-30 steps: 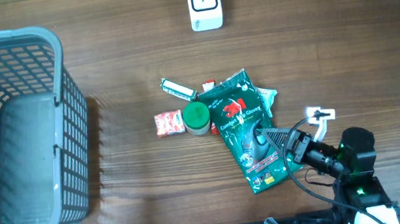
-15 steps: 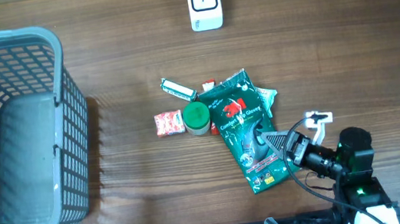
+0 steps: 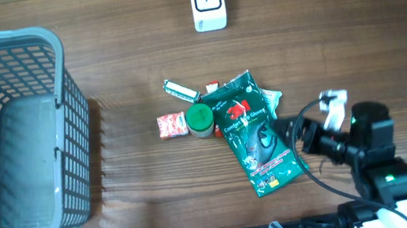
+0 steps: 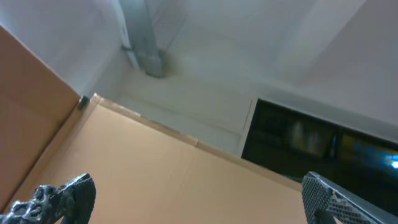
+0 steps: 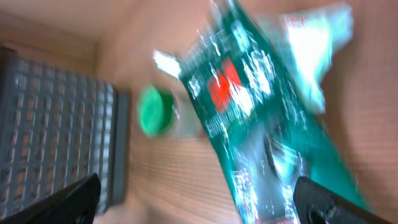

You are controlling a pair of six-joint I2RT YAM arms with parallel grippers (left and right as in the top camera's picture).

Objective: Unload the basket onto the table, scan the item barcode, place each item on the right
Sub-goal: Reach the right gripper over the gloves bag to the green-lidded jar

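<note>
Nearest, our right gripper (image 5: 198, 202) stood spread, holding nothing, at the right edge of the green 3M glove packet (image 3: 249, 131), which lay flat mid-table. Bare wooden table (image 3: 359, 38) lay open rightward. Beyond, a green-lidded jar (image 3: 199, 119) touched the packet; a grey basket (image 3: 61, 109) sat far left, the white scanner (image 3: 207, 3) farthest. Our left gripper (image 4: 196, 196), also spread, faced only wall and ceiling. Blur smeared the packet's print in the right wrist view.
</note>
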